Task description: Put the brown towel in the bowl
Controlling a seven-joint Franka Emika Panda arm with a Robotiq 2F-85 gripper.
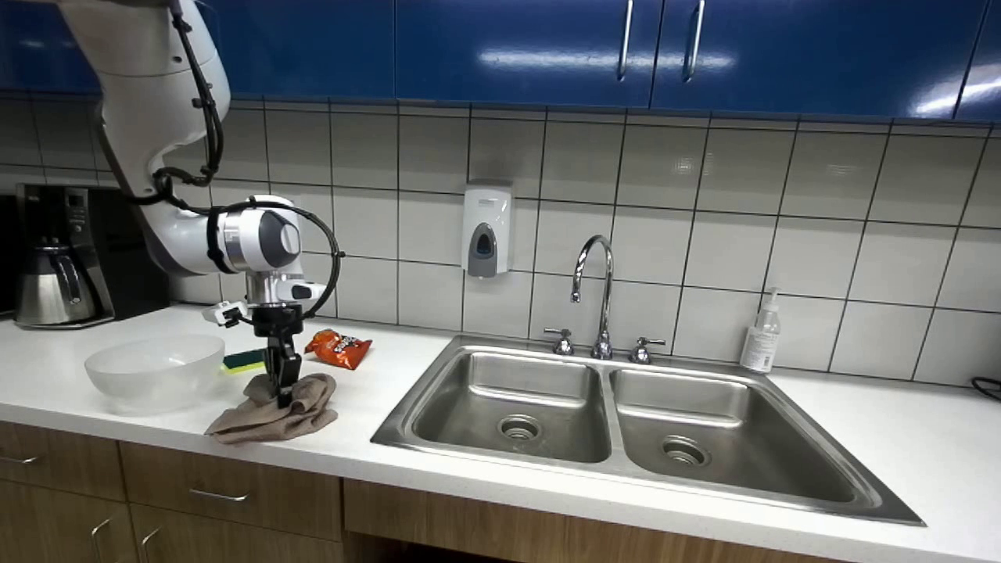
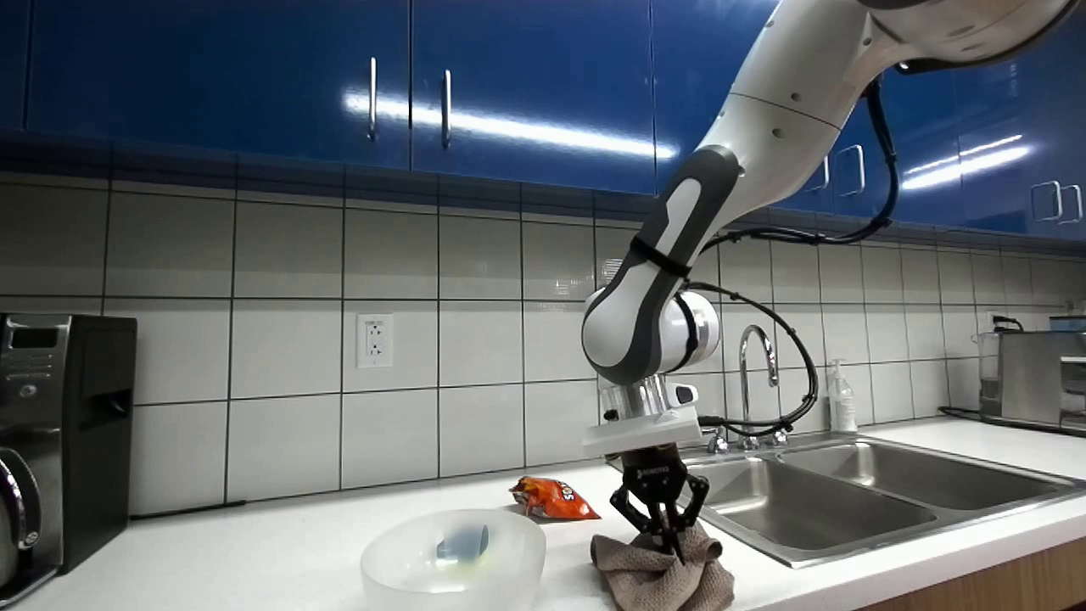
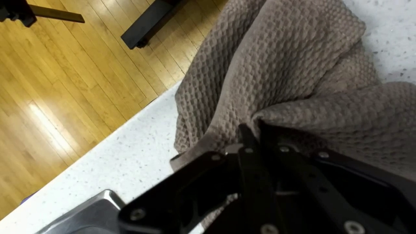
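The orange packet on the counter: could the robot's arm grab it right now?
Probably not straight away: the gripper seems closed on the brown towel and would likely need to let go first. Otherwise, nothing appears to cover the orange packet.

One each: pincer, towel, bowl, sponge, bag, tap, dispenser, bottle. Two each: basins, tap handles.

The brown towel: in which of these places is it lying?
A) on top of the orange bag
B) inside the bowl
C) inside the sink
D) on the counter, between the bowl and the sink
D, because in both exterior views the brown towel is on the white counter, with the bowl to one side of it and the sink to the other.
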